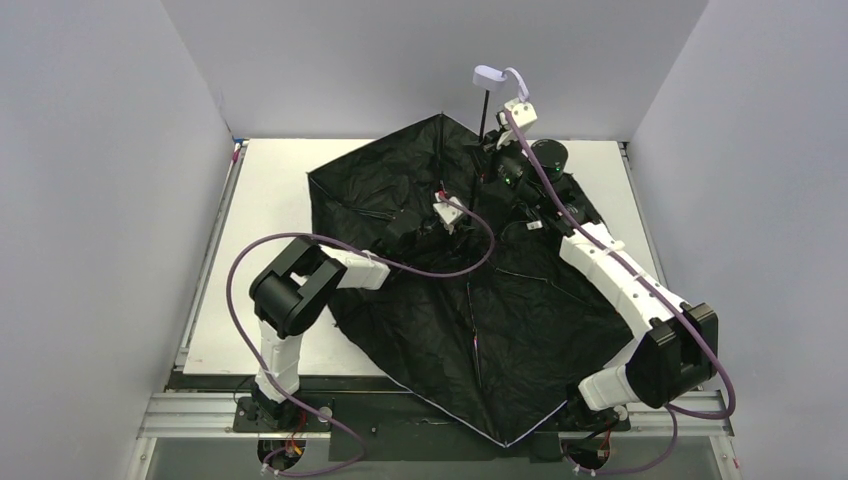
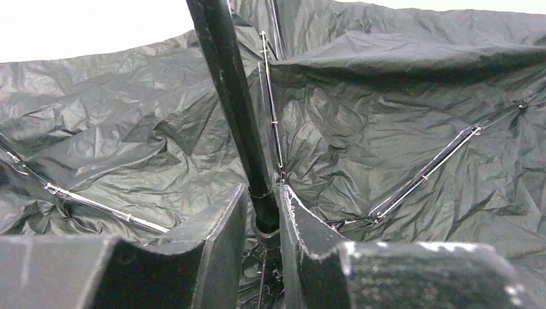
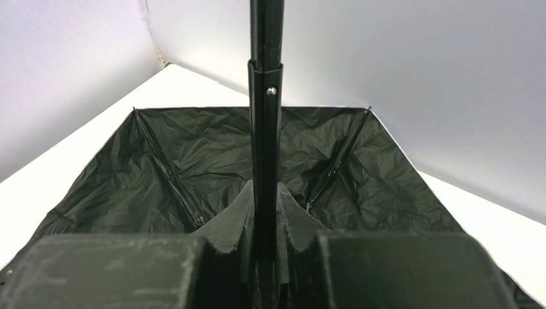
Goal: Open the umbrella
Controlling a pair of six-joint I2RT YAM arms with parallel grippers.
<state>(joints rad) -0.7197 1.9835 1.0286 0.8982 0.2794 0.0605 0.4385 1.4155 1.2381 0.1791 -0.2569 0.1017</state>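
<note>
The umbrella lies spread on the table with its black underside up and its ribs stretched out. Its thin black shaft rises at the back to a lavender knob handle. My right gripper is shut on the shaft partway up, below the handle. My left gripper sits low at the canopy's centre. Its fingers stand slightly open on both sides of the shaft, just above the round collar at its foot. In the top view the left gripper is in front of and to the left of the right gripper.
The white table shows bare to the left of the canopy. The canopy overhangs the near edge between the two arm bases. Grey walls close in the back and both sides. Purple cables loop from both arms over the canopy.
</note>
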